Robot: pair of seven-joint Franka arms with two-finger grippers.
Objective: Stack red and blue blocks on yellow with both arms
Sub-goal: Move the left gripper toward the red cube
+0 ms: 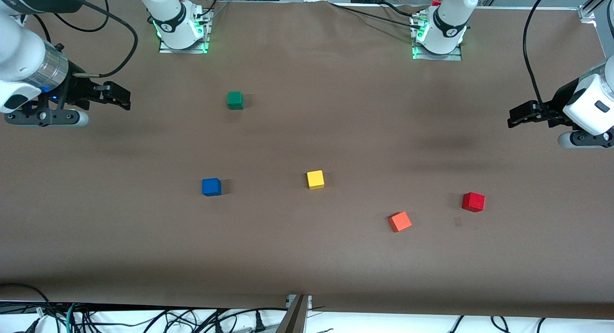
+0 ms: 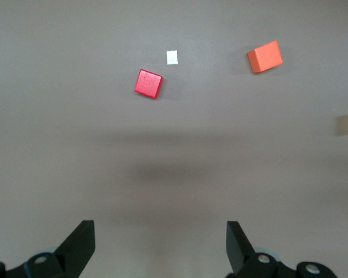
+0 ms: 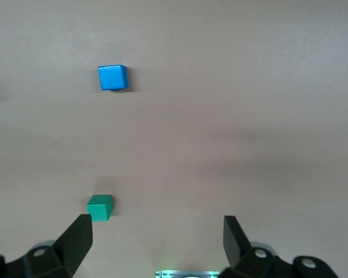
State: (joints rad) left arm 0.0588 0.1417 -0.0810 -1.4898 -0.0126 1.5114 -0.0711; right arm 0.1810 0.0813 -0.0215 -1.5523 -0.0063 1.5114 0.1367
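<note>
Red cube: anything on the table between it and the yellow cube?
No. The small matte red cube and yellow cube have bare brown table between them. The orange cube sits nearer the front camera than that line, slightly off it.

The 5 small cubes, deep red (image 1: 473, 201), bright blue (image 1: 211, 186), bright yellow (image 1: 315, 179), orange (image 1: 399, 221) and green (image 1: 235, 100), look matt and smooth. The brown surface (image 1: 307, 256) looks matt, like paper or cloth. The white arm shells (image 1: 168, 11) are glossy plastic.
</note>
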